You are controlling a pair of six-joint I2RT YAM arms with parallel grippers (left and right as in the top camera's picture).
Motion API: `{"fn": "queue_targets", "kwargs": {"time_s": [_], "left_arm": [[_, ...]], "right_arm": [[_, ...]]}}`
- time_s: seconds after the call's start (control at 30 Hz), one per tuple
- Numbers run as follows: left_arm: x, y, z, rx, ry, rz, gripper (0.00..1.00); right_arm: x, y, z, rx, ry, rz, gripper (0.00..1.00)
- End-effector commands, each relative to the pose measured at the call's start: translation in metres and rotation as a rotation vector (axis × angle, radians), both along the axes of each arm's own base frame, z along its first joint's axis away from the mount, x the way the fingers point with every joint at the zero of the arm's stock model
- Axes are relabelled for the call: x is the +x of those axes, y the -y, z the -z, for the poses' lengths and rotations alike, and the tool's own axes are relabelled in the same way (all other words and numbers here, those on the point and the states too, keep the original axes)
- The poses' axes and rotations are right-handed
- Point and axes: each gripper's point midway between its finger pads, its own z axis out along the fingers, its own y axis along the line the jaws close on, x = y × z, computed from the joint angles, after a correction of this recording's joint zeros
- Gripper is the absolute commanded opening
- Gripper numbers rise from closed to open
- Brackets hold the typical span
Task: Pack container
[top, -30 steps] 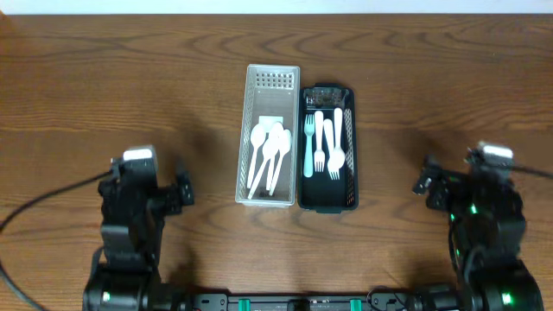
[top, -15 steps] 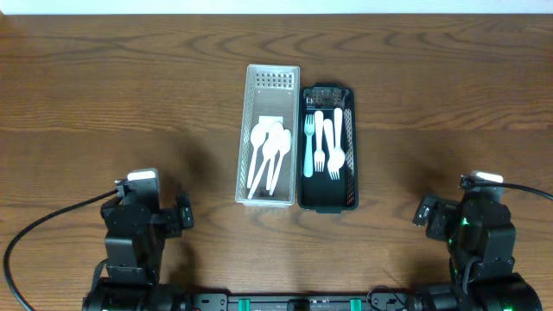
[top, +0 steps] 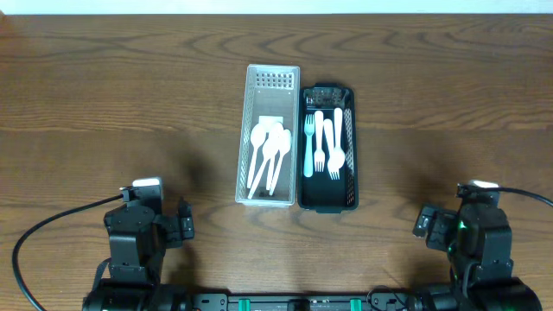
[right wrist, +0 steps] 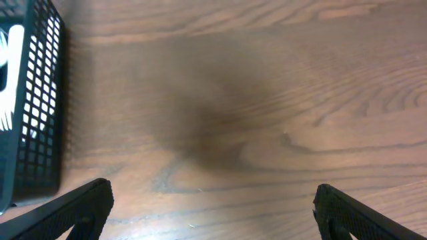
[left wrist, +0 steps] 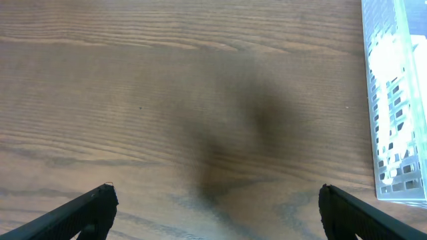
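Note:
A white slotted container (top: pixel 246 130) holds four white spoons (top: pixel 269 155). Beside it on the right a black mesh container (top: pixel 350 164) holds several forks (top: pixel 327 142), white and one pale blue. My left gripper (left wrist: pixel 213 193) is open and empty over bare wood near the front left. The white container's corner shows at the right edge of the left wrist view (left wrist: pixel 393 113). My right gripper (right wrist: pixel 210 190) is open and empty near the front right. The black container's side shows at the left edge of the right wrist view (right wrist: pixel 37 113).
The two containers stand side by side in the middle of the brown wooden table (top: pixel 130 86). Both arm bases sit at the front edge, the left (top: pixel 134 246) and the right (top: pixel 475 246).
Both arms have drawn back toward the front edge of the table. The containers and cutlery have not moved.

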Motion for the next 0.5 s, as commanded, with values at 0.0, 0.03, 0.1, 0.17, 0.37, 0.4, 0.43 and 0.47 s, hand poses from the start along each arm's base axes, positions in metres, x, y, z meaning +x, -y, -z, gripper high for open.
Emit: {"fn": "queue_targets", "kwargs": {"time_s": [0.0, 0.03, 0.1, 0.17, 0.37, 0.4, 0.43, 0.47], "left_arm": [[0.000, -0.001, 0.001, 0.004, -0.001, -0.006, 0.98], [0.000, -0.001, 0.001, 0.004, -0.001, -0.006, 0.98], [0.000, -0.001, 0.001, 0.004, -0.001, -0.006, 0.98], [0.000, -0.001, 0.001, 0.004, -0.001, -0.006, 0.98], [0.000, -0.001, 0.001, 0.004, -0.001, -0.006, 0.98], [0.000, -0.001, 0.001, 0.004, -0.001, -0.006, 0.98], [0.000, -0.001, 0.001, 0.004, -0.001, -0.006, 0.98], [0.000, -0.001, 0.001, 0.004, -0.001, -0.006, 0.98]], "right_arm": [[-0.005, 0.002, -0.009, 0.019, 0.067, 0.016, 0.99], [-0.005, 0.000, -0.013, 0.036, 0.099, 0.013, 0.99], [-0.005, -0.005, -0.022, 0.069, 0.190, -0.011, 0.99], [-0.006, -0.009, -0.022, 0.090, 0.264, -0.030, 0.99], [0.020, -0.030, 0.006, 0.143, 0.424, -0.136, 0.99], [0.027, -0.034, 0.008, 0.144, 0.455, -0.164, 0.99], [0.034, -0.039, 0.008, 0.142, 0.489, -0.196, 0.99], [0.040, -0.042, 0.007, 0.136, 0.521, -0.218, 0.99]]}}
